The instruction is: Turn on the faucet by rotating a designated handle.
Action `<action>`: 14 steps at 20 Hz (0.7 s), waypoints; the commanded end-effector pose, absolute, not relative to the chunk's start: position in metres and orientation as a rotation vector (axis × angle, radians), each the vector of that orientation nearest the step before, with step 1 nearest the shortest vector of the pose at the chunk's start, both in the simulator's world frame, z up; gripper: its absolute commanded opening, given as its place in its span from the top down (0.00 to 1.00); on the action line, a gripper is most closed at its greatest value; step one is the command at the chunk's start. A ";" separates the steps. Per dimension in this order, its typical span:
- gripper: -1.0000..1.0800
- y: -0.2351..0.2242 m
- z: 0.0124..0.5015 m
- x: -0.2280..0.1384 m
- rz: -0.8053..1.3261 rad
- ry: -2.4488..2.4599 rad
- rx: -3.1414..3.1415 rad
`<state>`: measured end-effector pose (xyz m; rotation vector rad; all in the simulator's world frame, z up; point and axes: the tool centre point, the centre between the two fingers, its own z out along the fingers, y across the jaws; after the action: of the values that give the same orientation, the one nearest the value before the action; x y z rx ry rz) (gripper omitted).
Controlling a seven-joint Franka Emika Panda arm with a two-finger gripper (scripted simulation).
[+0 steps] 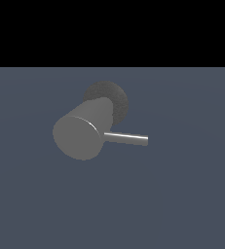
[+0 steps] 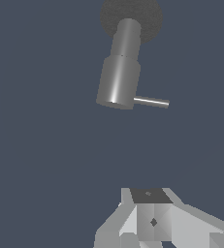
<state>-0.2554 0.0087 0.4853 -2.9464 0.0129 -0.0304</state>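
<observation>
The faucet (image 1: 82, 133) is a thick matte grey cylinder lying tilted, its flat round end facing the exterior view. Behind it sits its dark rough round base (image 1: 115, 97). The handle (image 1: 126, 138), a thin shiny rod, sticks out sideways toward the exterior view's right. In the wrist view the faucet (image 2: 118, 80) and handle (image 2: 151, 101) lie well ahead of my gripper (image 2: 150, 195), with a wide stretch of floor between. No gap shows between the fingers, and nothing is held. The gripper is out of the exterior view.
A plain blue-grey floor (image 1: 182, 204) surrounds the faucet on all sides. A black band fills the top of the exterior view.
</observation>
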 end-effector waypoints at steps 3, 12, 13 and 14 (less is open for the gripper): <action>1.00 0.012 0.489 -0.256 -0.057 -0.022 -2.814; 1.00 0.017 0.507 -0.256 -0.134 -0.096 -2.434; 1.00 0.017 0.510 -0.256 -0.143 -0.103 -2.389; 1.00 0.017 0.512 -0.255 -0.152 -0.108 -2.344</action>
<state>-0.2559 0.0172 0.5081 -2.4134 -0.0988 -0.1373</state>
